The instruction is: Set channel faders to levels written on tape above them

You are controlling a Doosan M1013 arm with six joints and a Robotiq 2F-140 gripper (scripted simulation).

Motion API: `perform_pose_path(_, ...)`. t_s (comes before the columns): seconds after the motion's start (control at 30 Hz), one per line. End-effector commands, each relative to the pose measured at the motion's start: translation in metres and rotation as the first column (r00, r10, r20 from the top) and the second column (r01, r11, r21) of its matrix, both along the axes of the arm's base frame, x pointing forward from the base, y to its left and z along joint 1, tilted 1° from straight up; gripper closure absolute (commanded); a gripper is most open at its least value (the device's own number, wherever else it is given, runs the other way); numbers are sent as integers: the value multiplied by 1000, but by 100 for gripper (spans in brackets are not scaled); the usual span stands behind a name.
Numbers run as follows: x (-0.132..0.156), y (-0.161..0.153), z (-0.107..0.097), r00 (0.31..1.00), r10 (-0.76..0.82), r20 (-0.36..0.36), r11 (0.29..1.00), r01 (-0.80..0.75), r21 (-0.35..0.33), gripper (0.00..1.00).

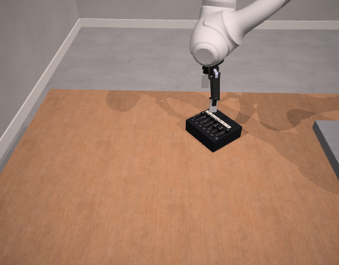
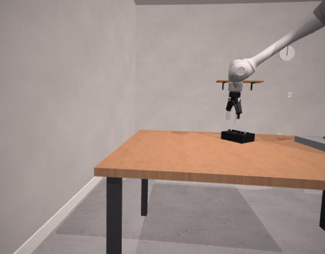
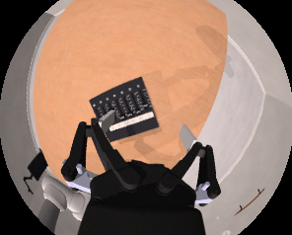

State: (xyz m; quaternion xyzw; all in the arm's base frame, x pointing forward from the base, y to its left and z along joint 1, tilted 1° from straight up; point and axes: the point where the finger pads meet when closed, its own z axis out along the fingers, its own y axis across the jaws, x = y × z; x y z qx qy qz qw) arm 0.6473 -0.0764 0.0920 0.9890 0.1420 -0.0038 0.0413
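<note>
The black lighting desk (image 1: 214, 137) (image 2: 238, 137) (image 3: 104, 103) stands on its feet on the wooden table (image 1: 111, 175) (image 2: 192, 159). It carries a row of several faders and a white tape strip (image 1: 221, 119) (image 3: 130, 125) along one edge. The written levels and the cap positions are too small to read. My gripper (image 1: 208, 95) (image 2: 232, 117) (image 3: 148, 123) is open and empty. It hangs a short way above the desk, over the tape-side edge, and touches nothing.
A grey slab (image 1: 332, 142) (image 2: 312, 140) lies at the table's right edge. A small wall shelf (image 2: 258, 81) hangs behind the arm. The table's left and front edges are far from the desk.
</note>
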Motion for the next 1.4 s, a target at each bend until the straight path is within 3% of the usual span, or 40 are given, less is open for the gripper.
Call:
perform_pose_path(0.0, 1, -2, -2, 962, 273, -12, 961, -272, 38, 0)
perform_pose_path(0.17, 1, -3, -3, 860, 510, -14, 858, -508, 72, 0)
perform_pose_path(0.2, 1, -3, -3, 860, 510, -14, 858, -508, 72, 100)
perform_pose_path(1.37, 1, -3, -3, 860, 510, -14, 858, -508, 72, 100)
